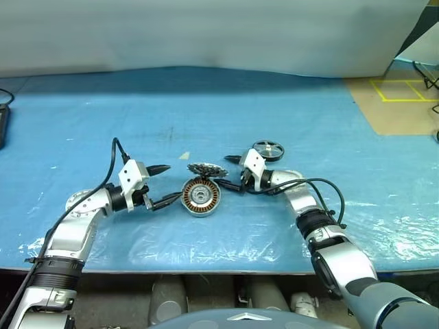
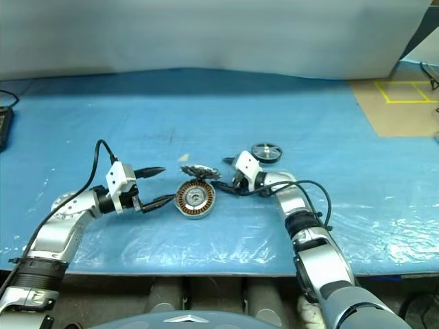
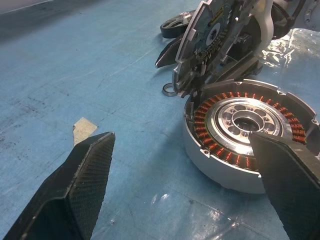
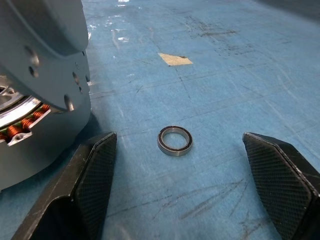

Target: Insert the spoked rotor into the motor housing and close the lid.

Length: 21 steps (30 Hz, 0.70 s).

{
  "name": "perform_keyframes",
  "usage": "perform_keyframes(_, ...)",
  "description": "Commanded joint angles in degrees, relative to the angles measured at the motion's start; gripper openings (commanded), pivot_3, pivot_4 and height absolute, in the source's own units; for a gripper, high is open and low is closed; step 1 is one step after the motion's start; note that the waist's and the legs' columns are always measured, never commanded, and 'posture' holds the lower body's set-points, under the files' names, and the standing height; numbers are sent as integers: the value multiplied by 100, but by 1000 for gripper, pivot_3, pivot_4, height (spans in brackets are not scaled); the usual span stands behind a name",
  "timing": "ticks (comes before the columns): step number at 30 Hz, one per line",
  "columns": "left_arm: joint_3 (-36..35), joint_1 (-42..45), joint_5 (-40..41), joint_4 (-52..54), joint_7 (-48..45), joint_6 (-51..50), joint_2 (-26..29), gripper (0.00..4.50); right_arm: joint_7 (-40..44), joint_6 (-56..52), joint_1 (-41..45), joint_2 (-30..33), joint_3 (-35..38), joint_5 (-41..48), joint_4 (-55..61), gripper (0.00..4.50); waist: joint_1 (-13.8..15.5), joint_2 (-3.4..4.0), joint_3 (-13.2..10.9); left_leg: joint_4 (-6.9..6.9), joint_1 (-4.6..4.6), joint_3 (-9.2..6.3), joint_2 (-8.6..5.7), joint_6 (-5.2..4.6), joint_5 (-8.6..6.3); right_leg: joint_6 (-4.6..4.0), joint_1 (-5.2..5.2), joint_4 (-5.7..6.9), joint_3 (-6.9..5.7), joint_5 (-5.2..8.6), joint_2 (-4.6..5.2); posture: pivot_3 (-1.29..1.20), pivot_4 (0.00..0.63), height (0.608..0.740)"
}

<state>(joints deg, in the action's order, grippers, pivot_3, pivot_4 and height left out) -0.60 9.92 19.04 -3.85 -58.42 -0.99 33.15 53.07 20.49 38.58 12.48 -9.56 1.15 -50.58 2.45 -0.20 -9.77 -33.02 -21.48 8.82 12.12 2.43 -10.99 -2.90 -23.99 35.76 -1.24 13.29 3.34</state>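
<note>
A wide blue mat (image 1: 206, 103) covers the table, with clear plastic sheet (image 1: 226, 240) over its near edge. The left gripper (image 1: 162, 184) is held above the mat, its two black fingers spread wide with nothing between them, one tip near the side of the motor housing (image 1: 201, 196). The right gripper (image 1: 230, 171) reaches in from the other side, fingers also spread wide and holding nothing. The housing sits on the mat between the two grippers, copper windings facing up. The lid (image 3: 202, 42) is tilted, its lower edge resting on the housing's far rim. The spoked rotor (image 1: 267, 150) lies flat on the mat behind the right gripper. A small metal ring (image 4: 175, 140) lies on the mat beside the housing.
</note>
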Motion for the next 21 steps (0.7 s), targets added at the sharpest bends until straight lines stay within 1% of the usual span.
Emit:
perform_keyframes(1, -93, -43, 22, 196, 28, 93, 17, 4500, -98, 139, 181, -168, 59, -13, -306, 4198, -7, 0, 0, 0, 0, 0, 0, -1, 0, 0, 0, 0, 0, 0, 0, 0, 150, 740)
perform_keyframes(10, -100, -116, 33, 280, 52, 53, 35, 4500, -122, 38, 556, -478, 143, -69, -1104, 4198, -3, 0, 0, 0, 1, 5, 23, -6, -3, -3, 0, 0, 0, 1, 0, 0, 150, 740)
perform_keyframes(15, -112, -169, 41, 326, 66, 35, 53, 4500, 57, -359, 608, -513, 358, 92, -1304, 4198, -3, 1, 1, -1, 11, 8, 29, 9, -13, -3, 7, 3, 0, 1, -1, 0, 150, 740)
perform_keyframes(21, -101, -186, 29, 347, 89, 25, 42, 4500, -98, -312, 542, -438, 275, -152, -1342, 4198, 7, 1, 1, -1, 36, 12, 32, 10, -15, -3, 34, 1, 0, 2, 0, 0, 150, 740)
